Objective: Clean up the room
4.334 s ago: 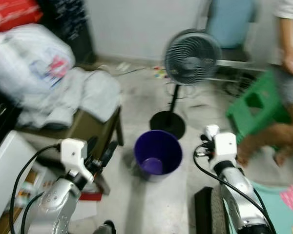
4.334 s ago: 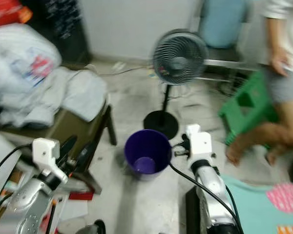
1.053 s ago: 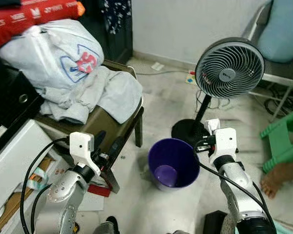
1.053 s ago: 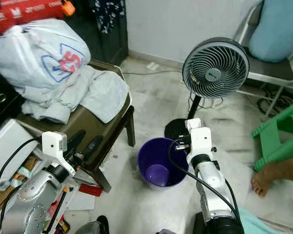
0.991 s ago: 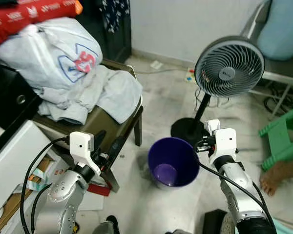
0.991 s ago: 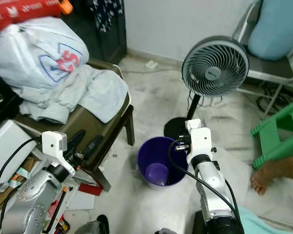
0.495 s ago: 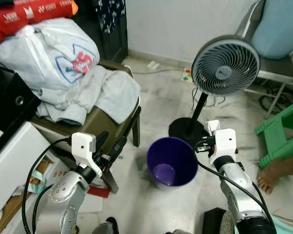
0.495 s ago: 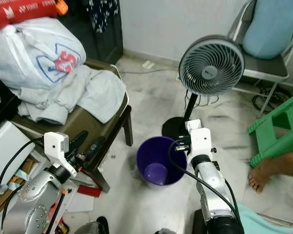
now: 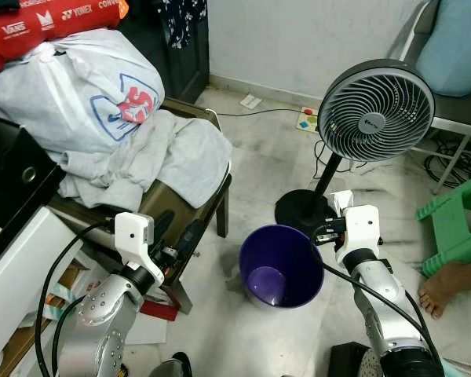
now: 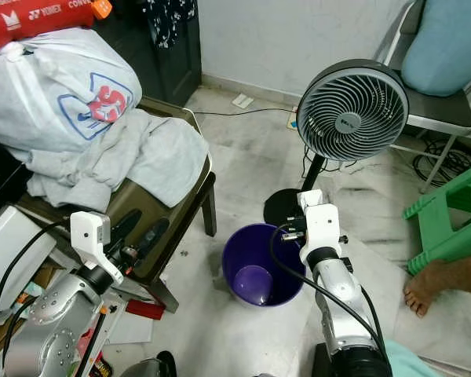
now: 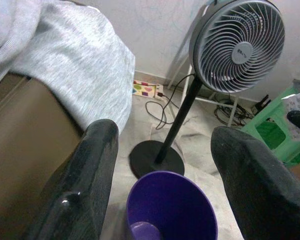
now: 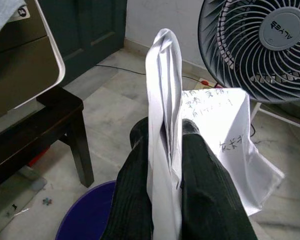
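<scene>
— What was held by the right gripper (image 12: 166, 150)?
— A creased white paper (image 12: 210, 120), handwritten, was pinched edge-on between its 2 closed fingers, pointing upward beside the round purple plastic bin (image 9: 281, 265).
— And the left gripper (image 11: 165, 185)?
— It was spread wide, nothing gripped.

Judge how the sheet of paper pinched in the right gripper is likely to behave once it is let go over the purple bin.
The paper is folded and sags past the right gripper, so it is probably floppy and light. It may flutter sideways instead of dropping straight. The purple bin has a wide open mouth, which should help catch it.
</scene>
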Available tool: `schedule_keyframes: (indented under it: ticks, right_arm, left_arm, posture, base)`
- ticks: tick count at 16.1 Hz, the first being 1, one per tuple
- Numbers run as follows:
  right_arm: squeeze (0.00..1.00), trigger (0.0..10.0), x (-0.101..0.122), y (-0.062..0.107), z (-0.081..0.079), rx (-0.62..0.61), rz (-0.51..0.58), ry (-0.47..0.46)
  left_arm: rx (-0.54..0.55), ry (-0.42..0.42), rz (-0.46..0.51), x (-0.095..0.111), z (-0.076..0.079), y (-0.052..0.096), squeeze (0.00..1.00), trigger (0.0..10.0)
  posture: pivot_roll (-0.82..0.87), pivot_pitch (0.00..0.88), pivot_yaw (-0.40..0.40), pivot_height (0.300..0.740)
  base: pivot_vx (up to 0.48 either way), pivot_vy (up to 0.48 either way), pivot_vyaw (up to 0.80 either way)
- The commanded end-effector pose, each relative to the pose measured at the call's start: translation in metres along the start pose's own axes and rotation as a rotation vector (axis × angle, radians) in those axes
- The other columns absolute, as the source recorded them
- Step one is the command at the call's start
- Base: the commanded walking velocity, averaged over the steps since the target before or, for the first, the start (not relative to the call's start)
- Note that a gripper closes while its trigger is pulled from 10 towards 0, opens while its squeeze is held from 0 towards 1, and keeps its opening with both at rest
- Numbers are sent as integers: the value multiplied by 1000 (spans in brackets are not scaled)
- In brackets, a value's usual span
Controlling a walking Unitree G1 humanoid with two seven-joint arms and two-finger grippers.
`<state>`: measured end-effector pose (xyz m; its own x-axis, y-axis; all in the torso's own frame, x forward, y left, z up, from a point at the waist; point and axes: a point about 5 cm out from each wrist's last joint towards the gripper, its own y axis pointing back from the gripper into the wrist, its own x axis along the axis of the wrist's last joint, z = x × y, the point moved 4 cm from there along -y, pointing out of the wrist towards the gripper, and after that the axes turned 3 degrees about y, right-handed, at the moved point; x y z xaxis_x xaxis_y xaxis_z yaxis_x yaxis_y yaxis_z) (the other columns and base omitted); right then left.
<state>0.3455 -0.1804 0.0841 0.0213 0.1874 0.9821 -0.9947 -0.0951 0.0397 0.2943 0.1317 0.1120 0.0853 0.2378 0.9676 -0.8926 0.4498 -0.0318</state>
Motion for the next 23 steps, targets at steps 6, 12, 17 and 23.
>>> schedule_keyframes:
  ticks: [6, 12, 17, 23]
  right_arm:
    - [0, 10000, -7, 2, 4, -8, -23, 11]
    - [0, 10000, -7, 2, 4, -11, -22, 18]
    - [0, 10000, -8, 2, 4, -10, -21, 19]
    - [0, 10000, -7, -4, 12, -31, -21, 20]
  left_arm:
    - [-3, 0, -10, -3, -1, 0, 0, 10000]
    - [-3, -3, -12, -3, -1, -1, 0, 10000]
    - [-3, -3, -12, -4, -2, -2, 0, 10000]
    - [72, -29, 7, 2, -17, 2, 0, 10000]
  posture:
    - [-127, 172, -30, 740]
    - [-130, 170, -29, 740]
    - [-128, 170, -31, 740]
    - [-118, 171, -23, 740]
  base:
    - [268, 0, 0]
    - [289, 0, 0]
    - [287, 0, 0]
    - [0, 0, 0]
